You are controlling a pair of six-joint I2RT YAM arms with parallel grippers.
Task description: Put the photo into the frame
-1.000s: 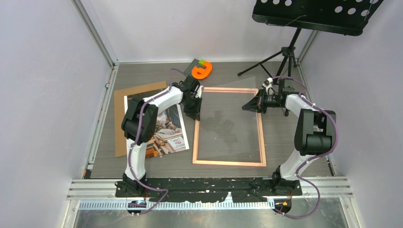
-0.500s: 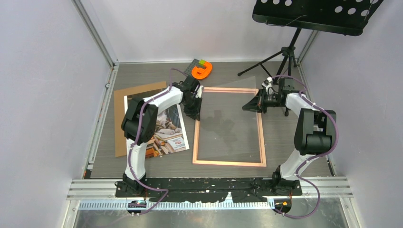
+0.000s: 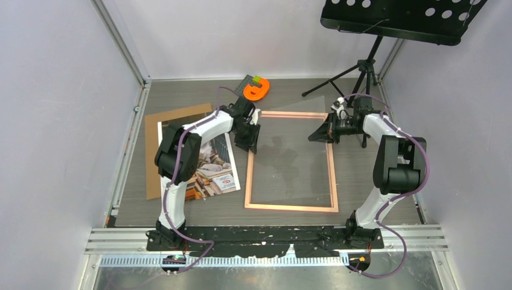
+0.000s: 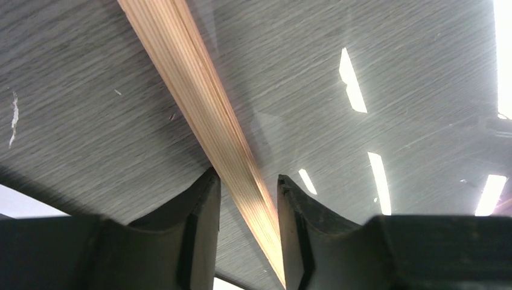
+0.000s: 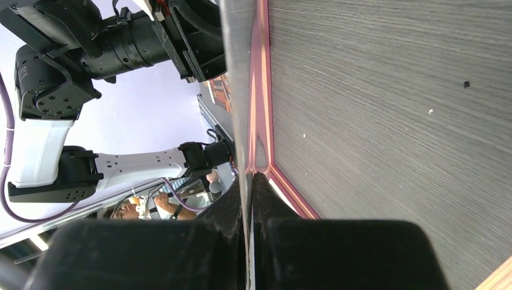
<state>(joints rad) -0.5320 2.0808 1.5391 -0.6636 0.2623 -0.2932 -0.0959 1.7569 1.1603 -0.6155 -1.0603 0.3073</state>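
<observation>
The left end effector (image 4: 244,181) stands partly open astride the left rail of the frame (image 4: 199,103) — one finger (image 4: 202,223) on the outer side, the other on the glazed side. The pale pink strip runs between them, and a gap shows at the outer finger. The right end effector (image 5: 249,181) is pinched tight on the thin edge of the clear pane (image 5: 235,72). Its wrist camera shows the pane edge-on, with the pink rail lying on the worktop (image 3: 356,181) beyond.

From overhead, the frame lies at the middle of the dark wood-grain worktop, a thin salmon rectangle, longer front to back. The left end effector is at the frame's left rail near the far corner. The right one hangs over the opening, just inside the right rail near the far right corner. The pane shows as a faint grey sheet over the opening, and it catches bright strips of light in the left wrist view.

The photo (image 3: 217,172) lies face up on a brown board (image 3: 151,151) just left of the frame, partly under the left arm — a white-bordered print of a grey-and-white cat among colourful books. A round red label shows on one book, but its writing is too small to read.

An orange horseshoe-shaped piece (image 3: 256,90) sits near the far edge, and a black music stand (image 3: 365,66) rises at the far right.
</observation>
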